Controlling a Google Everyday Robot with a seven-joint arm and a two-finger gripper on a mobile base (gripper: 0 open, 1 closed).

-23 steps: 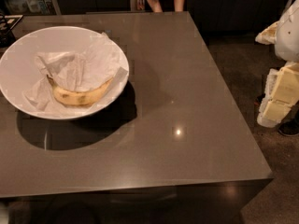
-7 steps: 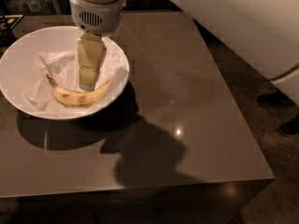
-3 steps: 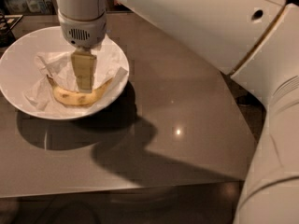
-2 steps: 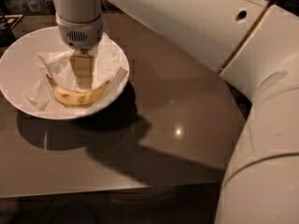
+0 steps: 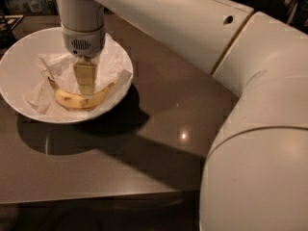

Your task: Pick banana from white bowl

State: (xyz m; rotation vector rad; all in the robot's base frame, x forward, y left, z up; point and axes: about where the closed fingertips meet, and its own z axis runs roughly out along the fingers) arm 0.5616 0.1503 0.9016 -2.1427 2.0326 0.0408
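One second on, the tool (image 5: 86, 91) is brought lower onto the banana (image 5: 67, 100) beneath it in the white bowl (image 5: 17, 64), a grasp judged imminent; its width cannot be told.

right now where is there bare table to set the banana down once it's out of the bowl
Bare table shows right of the white bowl, between its rim and the arm, and along the near edge in front of the bowl. Crowded: the bowl itself, holding banana and crumpled paper, with the end effector low over the banana.
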